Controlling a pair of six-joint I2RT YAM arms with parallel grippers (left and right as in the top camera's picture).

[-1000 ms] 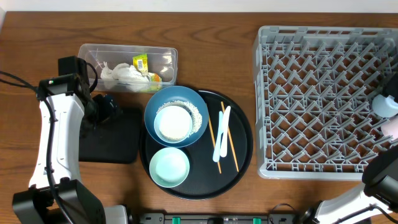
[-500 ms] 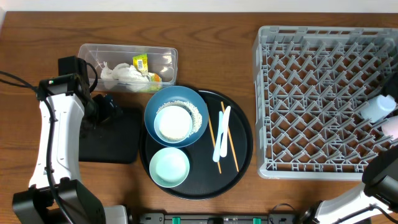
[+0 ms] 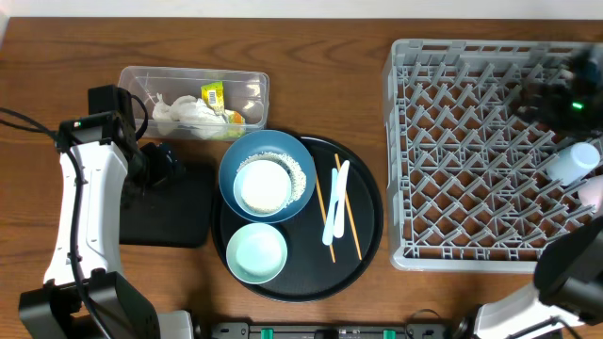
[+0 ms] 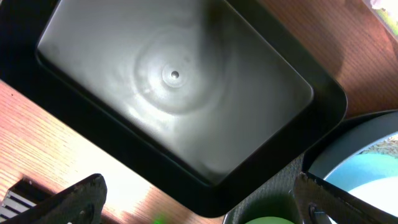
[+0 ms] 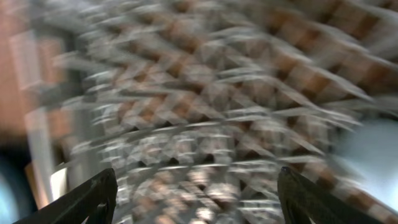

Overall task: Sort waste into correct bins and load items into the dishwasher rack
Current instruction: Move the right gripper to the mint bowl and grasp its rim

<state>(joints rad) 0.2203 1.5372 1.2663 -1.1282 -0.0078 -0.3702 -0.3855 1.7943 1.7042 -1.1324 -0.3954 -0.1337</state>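
Right gripper [image 5: 196, 173] now swung across dishwasher rack [image 3: 452, 122], spread wide and empty, white cup [image 3: 573, 162] lying inside; rise well clear before next fetch; left gripper [image 4: 199, 186] even wider.

A brown wooden table [image 3: 330, 104] with fine grain fills the overhead view. A pale strip [image 3: 283, 8] runs beyond its far edge. Soft light leaves a sheen on the wood in the left wrist view.
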